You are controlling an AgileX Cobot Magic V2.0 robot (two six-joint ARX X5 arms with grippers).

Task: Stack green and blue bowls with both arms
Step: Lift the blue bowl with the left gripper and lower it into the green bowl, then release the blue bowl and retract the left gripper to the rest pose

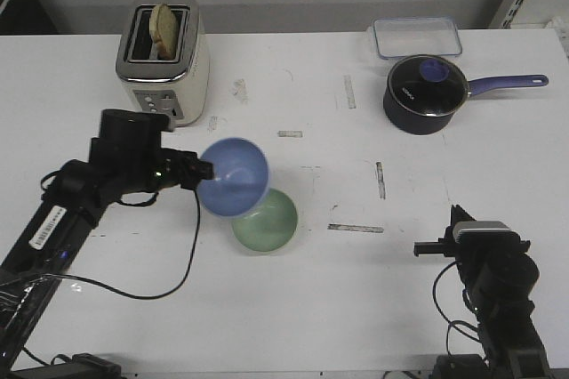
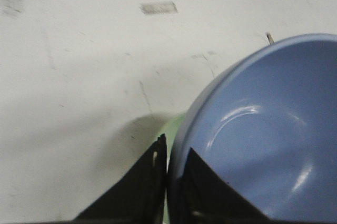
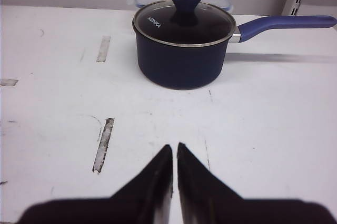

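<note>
The blue bowl [image 1: 233, 176] is held tilted in the air by my left gripper [image 1: 203, 170], which is shut on its rim. In the left wrist view one finger lies inside the blue bowl [image 2: 268, 140] and the other outside its rim, with my left gripper [image 2: 176, 150] pinching the wall. The green bowl [image 1: 267, 221] sits on the table just below and to the right of the blue bowl, partly covered by it; a sliver of it [image 2: 172, 125] shows under the blue rim. My right gripper [image 3: 175, 148] is shut and empty, low at the front right [image 1: 459, 219].
A cream toaster [image 1: 164, 59] with toast stands at the back left. A dark saucepan with a purple handle [image 1: 427, 92] and a clear lidded box [image 1: 418, 37] stand at the back right; the pan [image 3: 182, 45] is ahead of my right gripper. Tape marks dot the table.
</note>
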